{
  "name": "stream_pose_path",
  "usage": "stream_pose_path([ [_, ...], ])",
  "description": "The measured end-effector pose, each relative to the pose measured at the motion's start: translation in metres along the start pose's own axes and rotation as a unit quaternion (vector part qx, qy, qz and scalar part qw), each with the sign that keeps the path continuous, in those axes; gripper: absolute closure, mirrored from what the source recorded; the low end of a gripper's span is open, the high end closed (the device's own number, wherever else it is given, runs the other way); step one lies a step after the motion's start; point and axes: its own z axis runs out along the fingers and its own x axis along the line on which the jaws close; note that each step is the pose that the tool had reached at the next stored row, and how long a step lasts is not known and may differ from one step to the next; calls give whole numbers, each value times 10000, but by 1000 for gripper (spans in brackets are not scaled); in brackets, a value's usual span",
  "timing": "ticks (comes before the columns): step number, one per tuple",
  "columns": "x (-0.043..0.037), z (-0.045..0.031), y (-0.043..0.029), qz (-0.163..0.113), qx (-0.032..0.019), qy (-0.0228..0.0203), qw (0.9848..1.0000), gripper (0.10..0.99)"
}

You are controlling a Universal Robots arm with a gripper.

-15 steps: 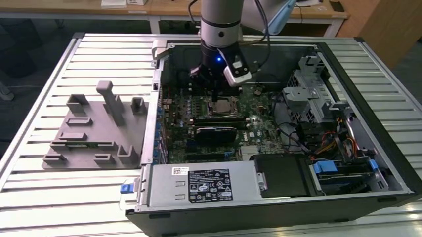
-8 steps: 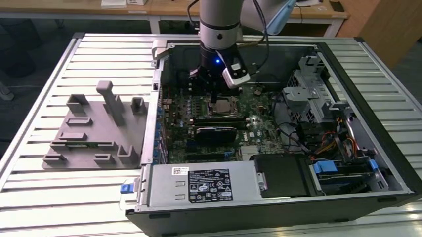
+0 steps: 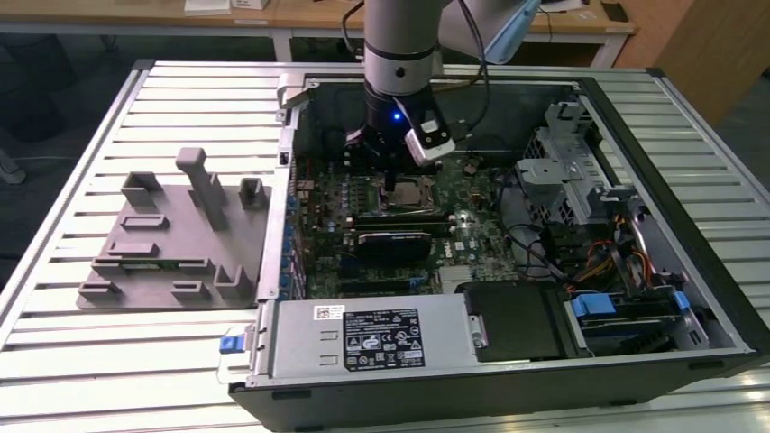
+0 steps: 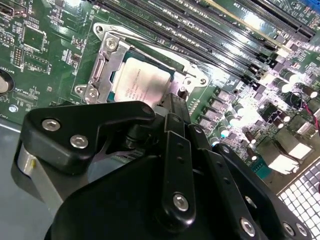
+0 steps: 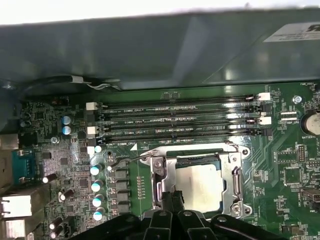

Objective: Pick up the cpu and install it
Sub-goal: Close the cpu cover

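Observation:
The cpu (image 4: 142,82), a small silver-grey square chip, lies flat inside the metal-framed socket (image 4: 107,55) on the green motherboard. In the first wrist view the cpu (image 5: 200,187) sits within the open socket frame (image 5: 160,170). My gripper (image 4: 175,107) hangs just above one edge of the chip, its two black fingers drawn together with nothing between them. Seen in the exterior view, the gripper (image 3: 395,180) reaches down into the open computer case right beside the cpu (image 3: 413,190).
Memory slots (image 5: 180,117) run alongside the socket, with capacitors (image 5: 95,185) near it. The case wall (image 5: 150,50) rises behind. A grey tray (image 3: 169,239) sits at the exterior view's left. A power supply (image 3: 373,334) and a drive cage (image 3: 578,171) crowd the case.

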Motion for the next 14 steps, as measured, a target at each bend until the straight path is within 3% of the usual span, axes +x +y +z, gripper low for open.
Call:
stream_pose_path([
  [14, 27, 105, -1, 0, -1, -1, 10000, 980],
])
